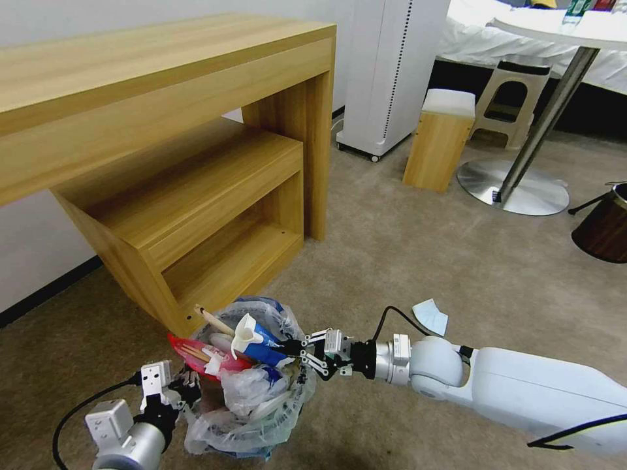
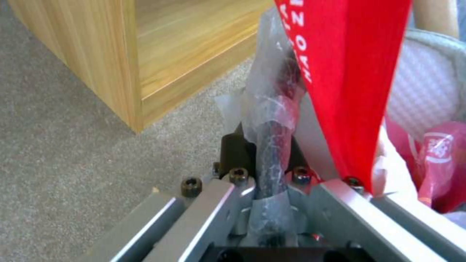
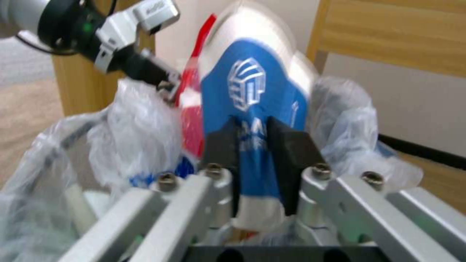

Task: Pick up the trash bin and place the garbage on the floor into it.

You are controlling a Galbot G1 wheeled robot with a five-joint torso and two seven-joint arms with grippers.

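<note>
My right claw pinches a blue-and-white paper cup, its printed lettering smeared by blur and half covered by my pads. Beyond my left claw, the trash bin hides its base under crinkled plastic. A red wrapper runs off the top edge, its white lettering cut short.
</note>
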